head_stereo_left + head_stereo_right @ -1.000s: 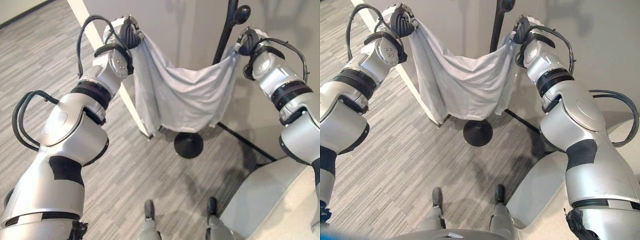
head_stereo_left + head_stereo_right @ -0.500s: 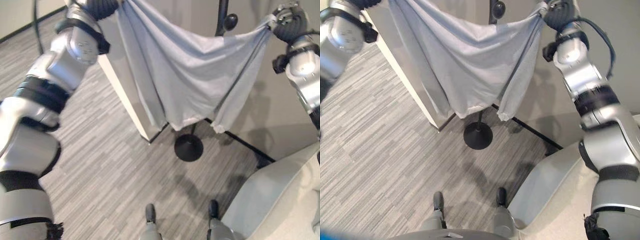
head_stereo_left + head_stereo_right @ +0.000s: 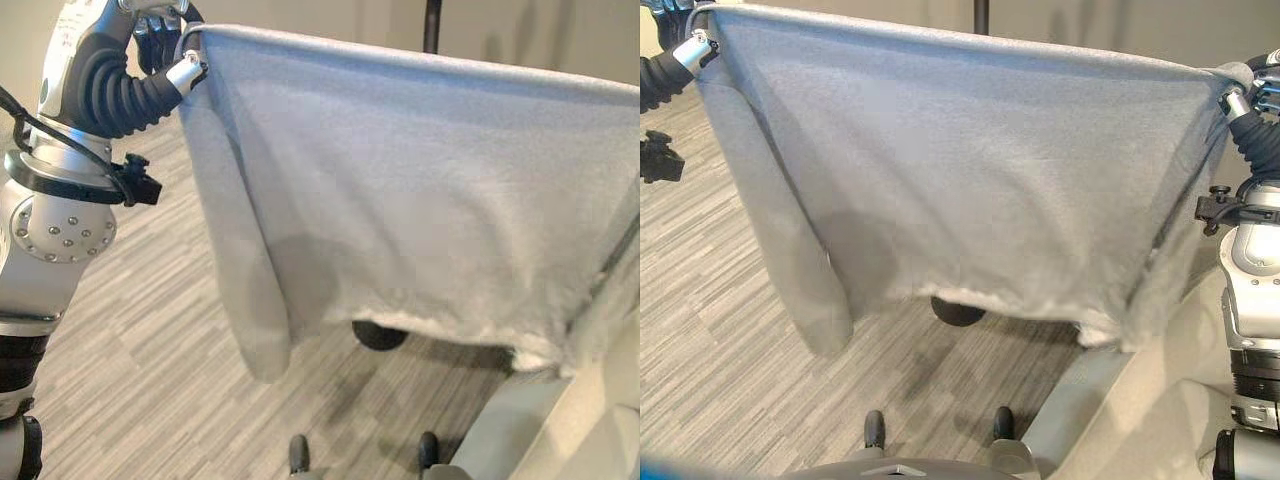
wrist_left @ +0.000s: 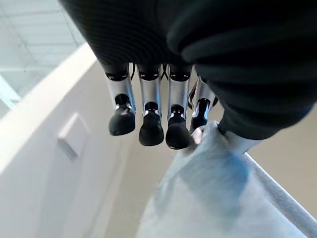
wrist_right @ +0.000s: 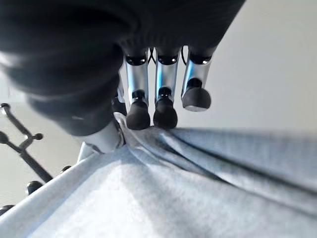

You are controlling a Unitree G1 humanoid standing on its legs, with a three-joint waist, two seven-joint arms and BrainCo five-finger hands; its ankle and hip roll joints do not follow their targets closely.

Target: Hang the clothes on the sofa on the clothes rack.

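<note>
Garment (image 3: 420, 190): one pale grey cloth item, held aloft and stretched wide between both hands, top edge nearly taut from upper left to upper right. The body hangs as a broad sheet in front of the head camera; one sleeve-like fold (image 3: 245, 300) droops lower on the robot's left side, and a ragged lower hem runs across above the floor.

Left hand (image 3: 165, 50): raised at the garment's upper left corner. In the left wrist view the fingers (image 4: 148, 130) curl downward with dark tips close together, and the cloth corner (image 4: 213, 168) is bunched against the innermost finger and the thumb side; the hand pinches that corner.

Right hand (image 3: 1250, 90): raised at the garment's upper right corner. In the right wrist view the fingers (image 5: 165, 113) bend down onto gathered folds of cloth (image 5: 208, 148), two tips touching the fabric, the thumb side pressed in beside them; the corner is gripped.

Clothes rack: a dark pole (image 3: 432, 25) rises behind the top edge; its round black base (image 3: 958, 310) shows below the hem. Dark pegs (image 5: 22, 136) appear in the right wrist view.

Sofa (image 3: 1140, 420): pale, at lower right.

Floor (image 3: 130, 350): grey striped planks.

Labels, writing: none legible.
</note>
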